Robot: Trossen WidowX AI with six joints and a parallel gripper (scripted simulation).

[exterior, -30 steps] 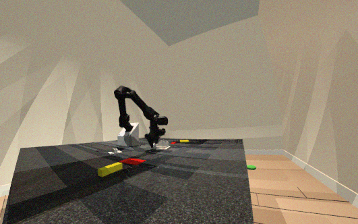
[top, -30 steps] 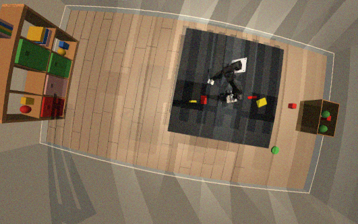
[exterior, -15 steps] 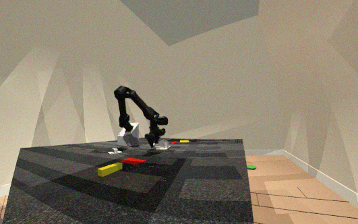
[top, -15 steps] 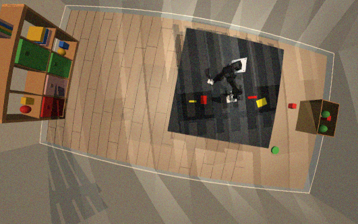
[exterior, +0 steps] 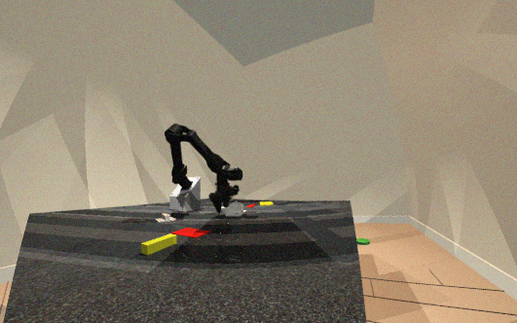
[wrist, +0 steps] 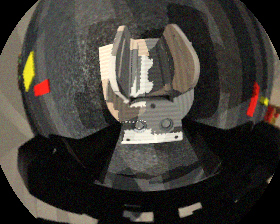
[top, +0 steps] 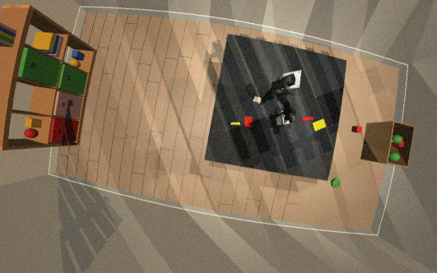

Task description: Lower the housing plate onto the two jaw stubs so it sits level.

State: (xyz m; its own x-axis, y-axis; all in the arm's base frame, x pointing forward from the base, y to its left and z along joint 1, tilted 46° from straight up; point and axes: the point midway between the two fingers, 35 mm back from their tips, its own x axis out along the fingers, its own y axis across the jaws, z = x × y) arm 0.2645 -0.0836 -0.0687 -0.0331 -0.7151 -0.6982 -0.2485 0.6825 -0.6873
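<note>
So my claw [top: 285,117] [exterior: 219,210] [wrist: 151,123] is spread wide, fingers well apart, nothing clamped, right down around the grey housing plate [top: 282,121] [exterior: 235,210] [wrist: 153,113] on the tabletop [top: 239,144] [exterior: 195,292] [wrist: 81,55]. The curved jaws reach out beyond the plate, and two round ends [wrist: 140,125] [wrist: 166,123] show at its near edge; those look like the stub spots, and the plate seems to be on them. Dead level, fully closed? Can't tell from here! Here's the careful bit: I want to check the seat before leaving, and if one side rides high, press gently over both stubs evenly. If it's flush, lift straight up, slowly, fingers wide, no twist or sideways drift, because one brush could tip the plate or knock a jaw off its pin.
</note>
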